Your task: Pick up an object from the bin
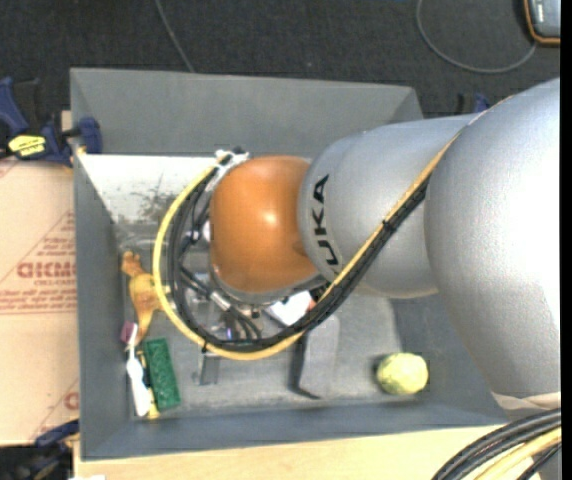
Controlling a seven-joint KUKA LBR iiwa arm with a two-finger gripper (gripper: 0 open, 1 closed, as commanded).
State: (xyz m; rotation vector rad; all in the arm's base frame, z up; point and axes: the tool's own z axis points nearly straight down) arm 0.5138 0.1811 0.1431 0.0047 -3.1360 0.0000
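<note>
Camera view: my gripper (256,368) is low over the grey bin (266,108) floor by the front wall; fingers spread wide, nothing between them; green block (163,373) and orange toy figure (141,290) at left wall; yellow-green ball (402,374) to the right, apart.

I see my arm (486,208) coming in from the right, its thick silver links sloping down towards the wrist. The orange cover (256,223) on the wrist faces up at me, with a yellow cable (171,268) and black ones looped round its left and lower side. Below it the gripper (254,373) points down, its two dark fingers (311,363) spread well apart.
</note>
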